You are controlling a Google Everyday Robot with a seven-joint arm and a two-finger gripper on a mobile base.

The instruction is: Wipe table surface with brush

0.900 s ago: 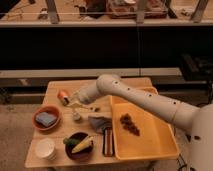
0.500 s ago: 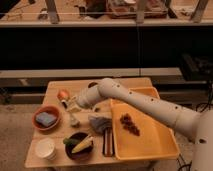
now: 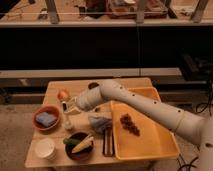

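Over the left half of the pale wooden table [image 3: 55, 87] we see the white robot arm [image 3: 145, 107] reaching in from four o'clock. Its gripper [image 3: 70, 107] sits near the table's nine o'clock side. Its jaws are together, and we cannot make out whether anything is held in it.

At twelve o'clock of the gripper lies a round reddish-orange fruit [image 3: 62, 94], close by. At six o'clock of it a small pale thing hangs from the gripper. An orange round bowl [image 3: 56, 111] with a blue sponge [image 3: 46, 119] in it sits at eight o'clock of the gripper.

What looks like the dark, long-handled brush [image 3: 107, 142] lies flat on the table at five o'clock of the gripper, well apart from it. It is just beside the left wall of the large orange plastic tray [image 3: 155, 135]. A crumpled grey cloth [image 3: 100, 121] lies at twelve o'clock of the brush. At its nine o'clock is a dark round bowl [image 3: 75, 155] with a yellow corn cob [image 3: 82, 145] in it. A white paper cup [image 3: 45, 148] stands at the table's seven o'clock corner. A dark clustered lump [image 3: 129, 124] rests inside the tray.
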